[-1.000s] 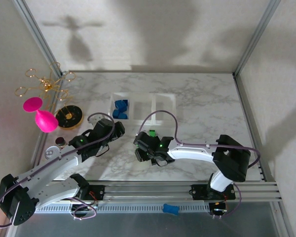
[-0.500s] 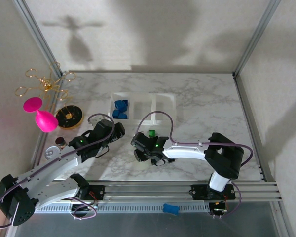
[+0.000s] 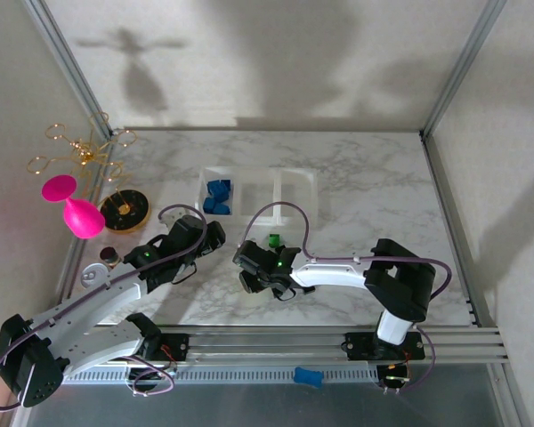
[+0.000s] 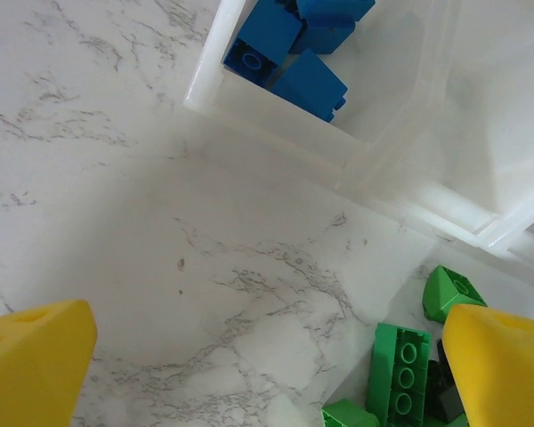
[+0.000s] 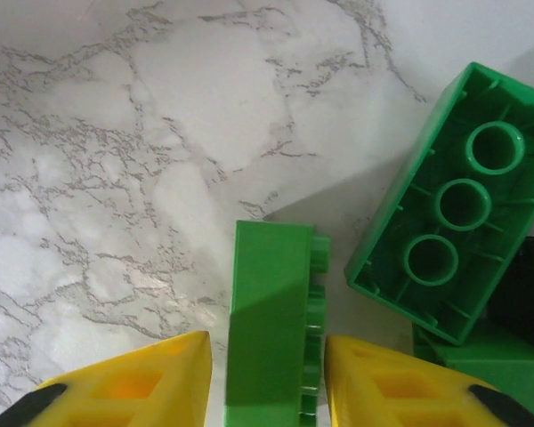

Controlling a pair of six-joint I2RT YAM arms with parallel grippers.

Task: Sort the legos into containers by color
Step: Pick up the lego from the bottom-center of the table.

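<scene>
Green brick (image 5: 269, 320) on side between right fingers (image 5: 374, 382), long axis along them.

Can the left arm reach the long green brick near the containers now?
Probably yes: the left gripper is open over bare marble, and the long green brick lies uncovered beside one finger. The right gripper, close by, might get in the way.
</scene>
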